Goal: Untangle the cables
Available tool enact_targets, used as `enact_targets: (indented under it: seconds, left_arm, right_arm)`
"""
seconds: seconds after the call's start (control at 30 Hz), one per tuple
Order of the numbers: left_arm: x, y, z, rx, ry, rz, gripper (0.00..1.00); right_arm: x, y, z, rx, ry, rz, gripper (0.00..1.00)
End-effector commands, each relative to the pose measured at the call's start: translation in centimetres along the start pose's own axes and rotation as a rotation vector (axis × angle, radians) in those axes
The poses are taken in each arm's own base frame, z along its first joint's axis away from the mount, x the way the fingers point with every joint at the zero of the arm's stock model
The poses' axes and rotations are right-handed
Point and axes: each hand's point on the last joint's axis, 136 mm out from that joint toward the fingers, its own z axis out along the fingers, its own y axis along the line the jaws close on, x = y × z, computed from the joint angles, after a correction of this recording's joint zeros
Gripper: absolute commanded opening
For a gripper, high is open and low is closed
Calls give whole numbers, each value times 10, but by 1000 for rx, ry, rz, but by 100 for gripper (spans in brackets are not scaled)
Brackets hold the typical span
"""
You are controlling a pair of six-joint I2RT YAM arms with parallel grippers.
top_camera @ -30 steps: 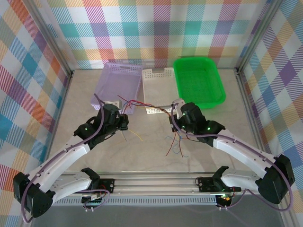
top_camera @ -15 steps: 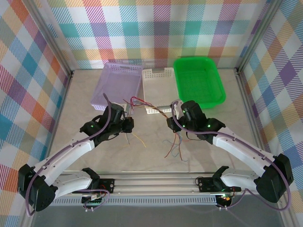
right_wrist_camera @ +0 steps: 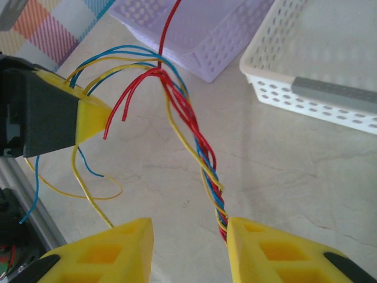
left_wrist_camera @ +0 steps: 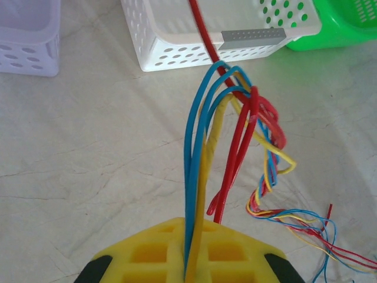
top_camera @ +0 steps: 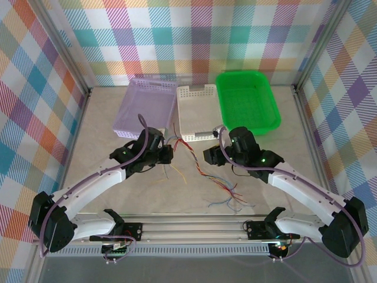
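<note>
The cables [top_camera: 197, 165] lay on the table [top_camera: 106, 130] in the gap between the two arms, a twisted strand of red, blue and yellow wires that ran from the left tool [top_camera: 168, 154] toward five o'clock in the top view and fanned into loose ends near the front rail. In the left wrist view the cables [left_wrist_camera: 203, 153] rose toward twelve o'clock out of the left tool [left_wrist_camera: 189, 247], whose yellow fingers [left_wrist_camera: 147, 253] were pressed together on blue and yellow wires; beyond the pinch the wires looped, knotted and trailed off toward four o'clock. One red wire ran on past the knot toward the white basket [left_wrist_camera: 177, 35]. In the right wrist view the twisted cables [right_wrist_camera: 209, 171] ran beyond the fingertips of the right tool [right_wrist_camera: 188, 236], which stood spread apart, with the strand just beside the inner edge of the finger [right_wrist_camera: 265, 242] at five o'clock. The left tool [right_wrist_camera: 88, 118] showed at nine o'clock there, wires arching from its tip. In the top view the right tool [top_camera: 209, 156] sat at three o'clock of the strand. At twelve o'clock of the cables stood the white basket [top_camera: 197, 109], with the purple basket [top_camera: 147, 103] at eleven and the green basket [top_camera: 247, 100] at one.
</note>
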Motion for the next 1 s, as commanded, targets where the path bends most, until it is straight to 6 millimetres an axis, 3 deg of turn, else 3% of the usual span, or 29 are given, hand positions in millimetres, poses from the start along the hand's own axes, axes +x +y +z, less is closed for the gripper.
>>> enact_targets:
  seconds: [0.0, 0.17, 0.43, 0.73, 0.87, 0.97]
  left_arm:
    - [-16, -19, -6, 48, -48, 2, 0]
    - [-15, -26, -8, 69, -46, 22, 0]
    - [-16, -29, -14, 75, -56, 28, 0]
    - [-17, -30, -14, 73, -53, 30, 0]
    - [-16, -30, -13, 72, -50, 30, 0]
    - [-16, -29, -14, 70, -53, 29, 0]
  right_arm:
    - [0, 12, 9, -92, -2, 25, 37]
    - [-5, 19, 24, -143, 4, -2, 37]
    - [0, 9, 52, -123, 49, -47, 33]
    - [2, 3, 62, -100, 53, -62, 28]
    - [3, -1, 66, -80, 54, -63, 20]
    - [4, -4, 67, -69, 52, -64, 19]
